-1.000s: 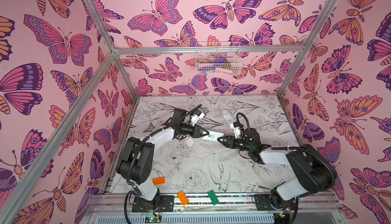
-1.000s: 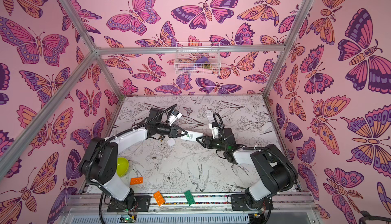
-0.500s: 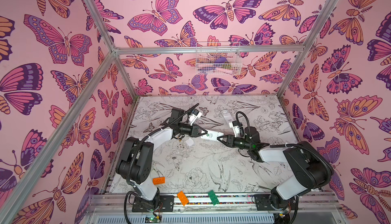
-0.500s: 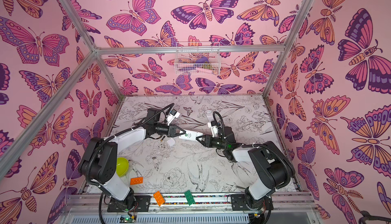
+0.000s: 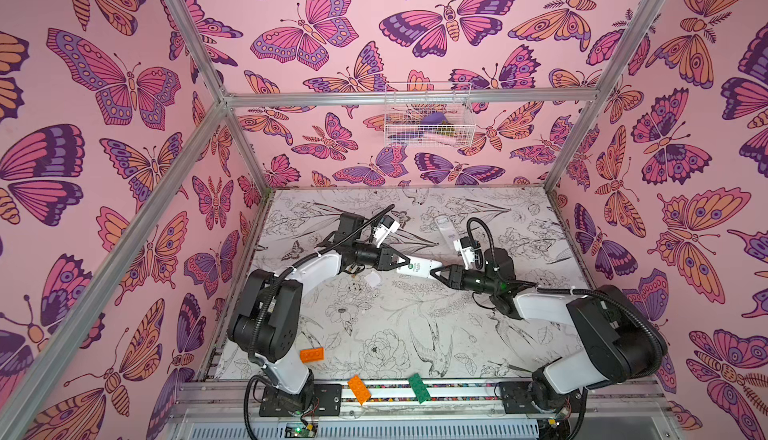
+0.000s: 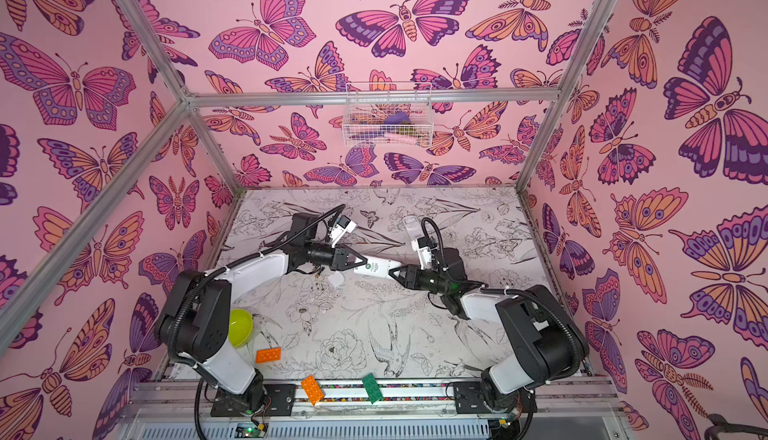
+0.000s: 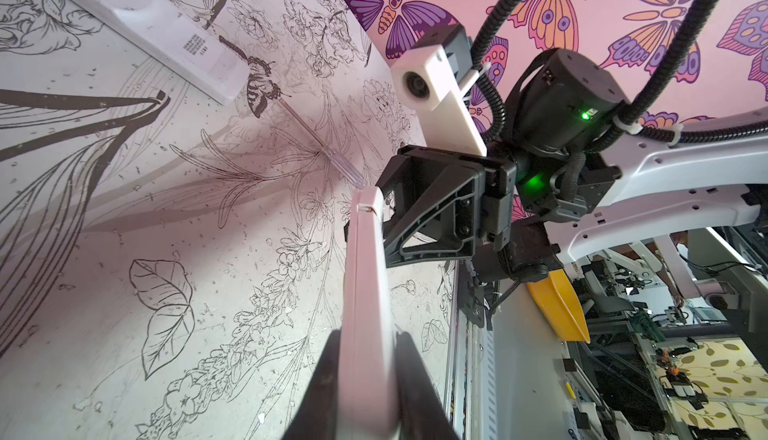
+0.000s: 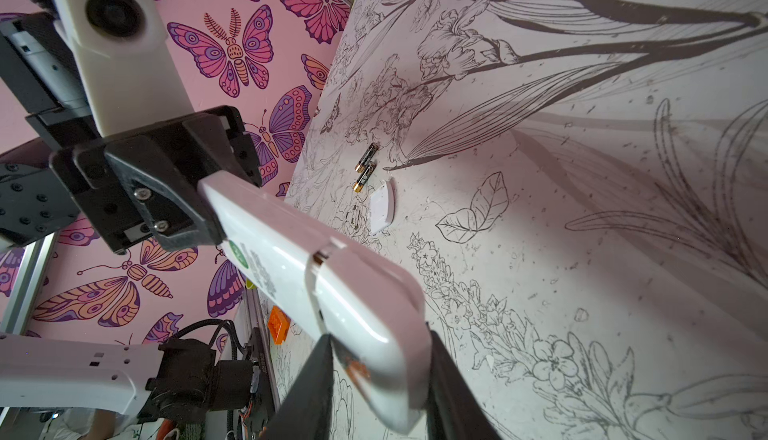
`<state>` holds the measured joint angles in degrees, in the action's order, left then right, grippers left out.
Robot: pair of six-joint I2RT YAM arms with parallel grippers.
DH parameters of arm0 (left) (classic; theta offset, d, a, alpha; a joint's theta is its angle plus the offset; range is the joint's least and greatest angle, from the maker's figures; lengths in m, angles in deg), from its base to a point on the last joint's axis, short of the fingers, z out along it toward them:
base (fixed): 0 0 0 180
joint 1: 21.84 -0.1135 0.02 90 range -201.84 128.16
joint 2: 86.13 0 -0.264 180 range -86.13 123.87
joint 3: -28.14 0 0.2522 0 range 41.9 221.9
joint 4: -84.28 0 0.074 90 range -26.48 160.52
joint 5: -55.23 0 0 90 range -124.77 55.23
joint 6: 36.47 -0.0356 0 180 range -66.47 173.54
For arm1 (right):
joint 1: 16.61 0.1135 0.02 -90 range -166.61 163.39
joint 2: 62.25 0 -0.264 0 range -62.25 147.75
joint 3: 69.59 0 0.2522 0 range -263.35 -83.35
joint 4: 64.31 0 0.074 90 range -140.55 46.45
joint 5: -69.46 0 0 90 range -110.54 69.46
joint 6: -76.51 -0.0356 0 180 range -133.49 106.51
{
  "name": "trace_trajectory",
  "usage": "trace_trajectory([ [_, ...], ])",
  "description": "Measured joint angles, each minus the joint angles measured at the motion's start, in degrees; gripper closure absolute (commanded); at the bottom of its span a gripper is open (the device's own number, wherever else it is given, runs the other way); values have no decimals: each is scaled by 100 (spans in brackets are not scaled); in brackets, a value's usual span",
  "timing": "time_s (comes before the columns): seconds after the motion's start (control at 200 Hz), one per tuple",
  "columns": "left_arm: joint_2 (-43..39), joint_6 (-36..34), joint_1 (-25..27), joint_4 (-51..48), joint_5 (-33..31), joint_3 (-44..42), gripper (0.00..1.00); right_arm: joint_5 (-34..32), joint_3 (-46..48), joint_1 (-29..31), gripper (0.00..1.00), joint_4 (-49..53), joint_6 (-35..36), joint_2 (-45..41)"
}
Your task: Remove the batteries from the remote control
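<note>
Gripping a white remote (image 5: pixel 417 268) at both ends, the two arms hold it up off the table (image 5: pixel 395 334)! On one end the left gripper (image 5: pixel 404 262) has its fingers (image 7: pixel 328 379) pinched narrow; at the other end the right gripper (image 5: pixel 437 272) has its fingers (image 8: pixel 309 379) clasped on the remote. Two batteries (image 8: pixel 366 157) lie side by side on the table, just beside a loose white cover (image 8: pixel 381 208).

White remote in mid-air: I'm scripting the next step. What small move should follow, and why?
Probably the right hand should slide the battery cover off its end while the left hand steadies the white remote. The cover is on, its seam slightly gapped, and the right fingers flank it; two batteries already lie on the table.
</note>
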<state>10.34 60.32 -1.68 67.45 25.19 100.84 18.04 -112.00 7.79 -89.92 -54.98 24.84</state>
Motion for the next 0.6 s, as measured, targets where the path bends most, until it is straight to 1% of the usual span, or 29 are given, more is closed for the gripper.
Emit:
trace_trajectory([
  [0.19, -2, -74, 15, -83, -72, 0, 100, -37, 96, -9, 71, 66, 46, -85],
  [0.27, 20, -146, 9, -142, -422, 0, 100, 24, 98, -15, 72, 24, 13, -118],
  [0.401, 42, -254, 7, -188, -820, 0, 100, 122, 98, -9, 72, -63, 9, -199],
  [0.601, 42, -337, 7, -269, -1143, 0, 100, 131, 105, -13, 72, -72, 39, -201],
])
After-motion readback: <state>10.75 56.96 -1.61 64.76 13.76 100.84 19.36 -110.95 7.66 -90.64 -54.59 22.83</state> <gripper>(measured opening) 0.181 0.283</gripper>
